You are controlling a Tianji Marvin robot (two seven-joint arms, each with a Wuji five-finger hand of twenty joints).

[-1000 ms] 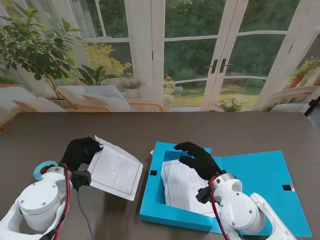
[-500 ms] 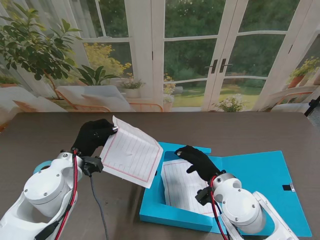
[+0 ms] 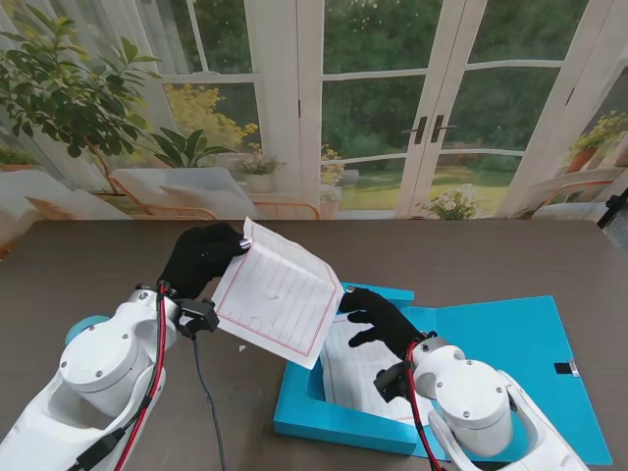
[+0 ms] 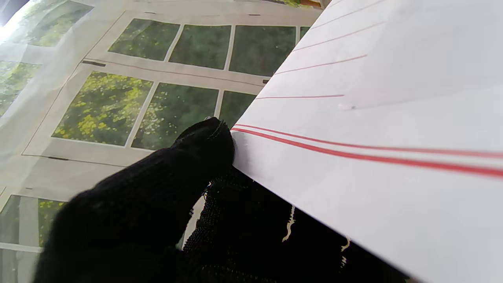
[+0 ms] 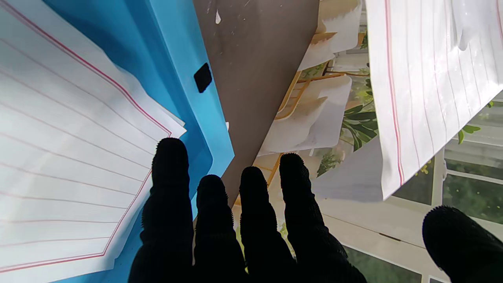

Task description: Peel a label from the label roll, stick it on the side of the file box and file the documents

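Note:
The blue file box [image 3: 324, 412] lies open on the table with its lid [image 3: 510, 353] folded out to the right. Lined sheets [image 3: 358, 378] lie inside it, also seen in the right wrist view [image 5: 59, 157]. My left hand [image 3: 201, 257] is shut on a red-lined document [image 3: 280, 289], held tilted in the air over the box's left edge; the thumb [image 4: 196, 157] pinches the document [image 4: 373, 149] at its edge. My right hand [image 3: 378, 319] hovers over the box with fingers [image 5: 251, 212] spread, holding nothing. The blue label roll [image 3: 80, 329] peeks out behind my left arm.
The dark table [image 3: 471, 255] runs back to a printed window backdrop [image 3: 373, 108]. The box wall [image 5: 184, 67] carries a small black patch [image 5: 203, 77]. The lid has a black clasp [image 3: 561, 369] at its right edge.
My left hand has raised the document higher and carried it right and away from me, to above the box's left edge. My right hand has shifted and turned only slightly above the box.

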